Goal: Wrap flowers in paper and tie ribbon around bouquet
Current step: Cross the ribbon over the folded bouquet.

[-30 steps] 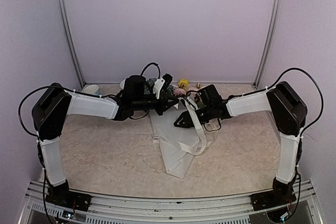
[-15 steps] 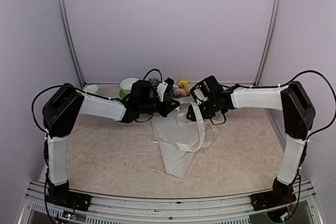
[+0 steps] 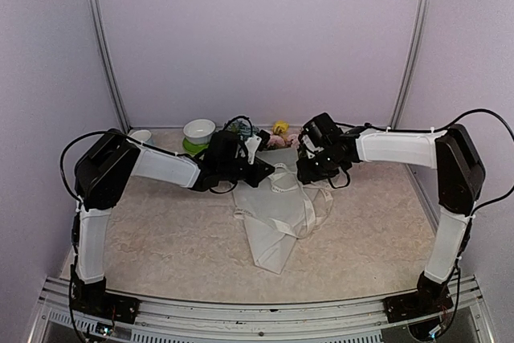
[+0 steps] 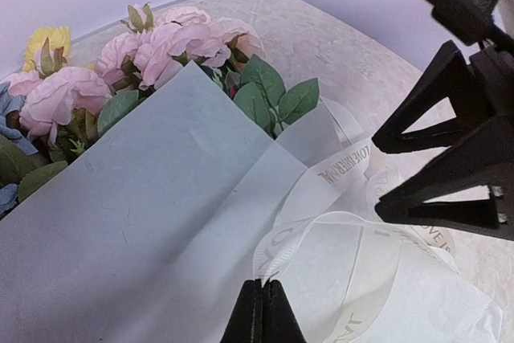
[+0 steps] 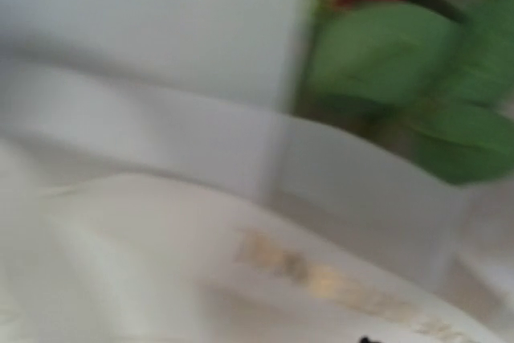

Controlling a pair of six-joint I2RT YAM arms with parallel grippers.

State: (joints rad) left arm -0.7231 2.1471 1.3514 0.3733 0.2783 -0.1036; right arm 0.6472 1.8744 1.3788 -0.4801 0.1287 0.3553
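Left gripper (image 4: 263, 287) pinched shut on the ribbon (image 4: 352, 168) over the paper (image 4: 136, 222); right gripper (image 4: 379, 176) just beside, jaws apart, empty. Pink flowers (image 4: 173, 42) stuck out past the sheet's edge.

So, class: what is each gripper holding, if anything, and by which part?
The left gripper is shut on the ribbon, pinching a fold of its loop above the paper. The right gripper is open and holds nothing.

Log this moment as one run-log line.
stage: tying ribbon | left fingers: shut on ribbon loop | right fingers: open, near ribbon | paper: folded around flowers
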